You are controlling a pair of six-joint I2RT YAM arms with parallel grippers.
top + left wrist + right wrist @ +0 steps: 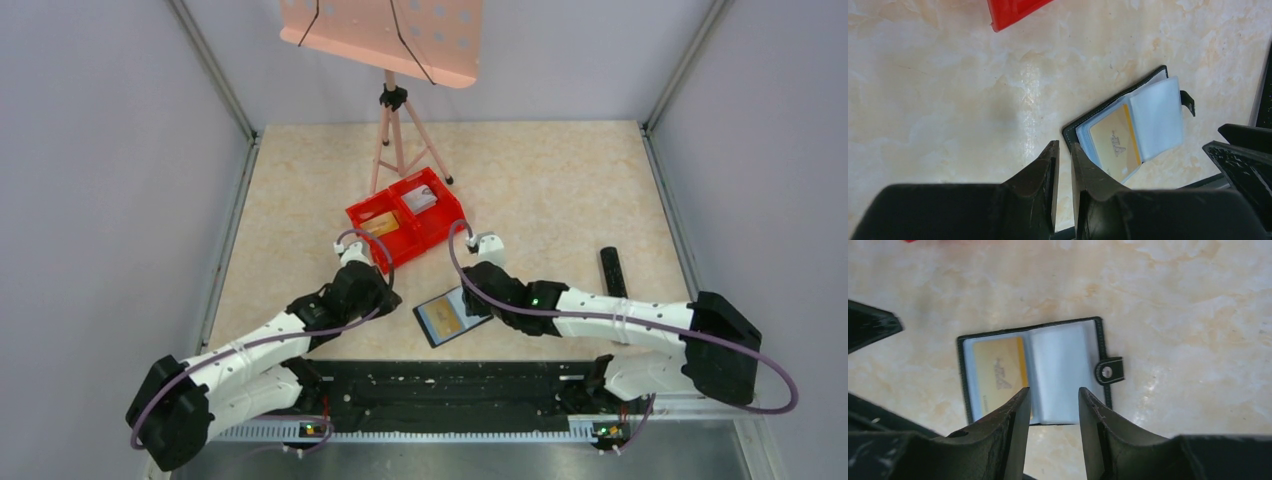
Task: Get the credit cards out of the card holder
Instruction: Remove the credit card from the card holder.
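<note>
1. Nearest the arm bases, the left claw (1064,146) hangs low over the table, its fingers pinched to a slit with nothing between them. The right claw (1054,390) hovers half open and empty above the near edge of the holder.
2. Between the two claws the holder (1063,365) lies open and flat. One gold card (998,372) sits in the pocket on the left claw's side, and the pocket on the tab side looks empty.
3. The step in hand appears to be drawing that card out. It would go best with one claw pinning the empty leaf so the holder cannot skate on the smooth top. The other claw would nip an exposed card edge and pull low and straight along the pocket.
4. The clear film may cling and lift the whole holder. Which pocket edge is open cannot be told.
5. Beyond lies the red bin (357,214), with a second card (383,226) in one compartment and a pale card (420,198) in the other. It is probably the drop point.
6. The table (560,190) is glossy, marbled beige. A black bar (612,270) lies well apart on the right.
7. At the far end a tripod (395,130) carries a pink perforated board (385,25). Grey walls (100,150) close in the cell.
</note>
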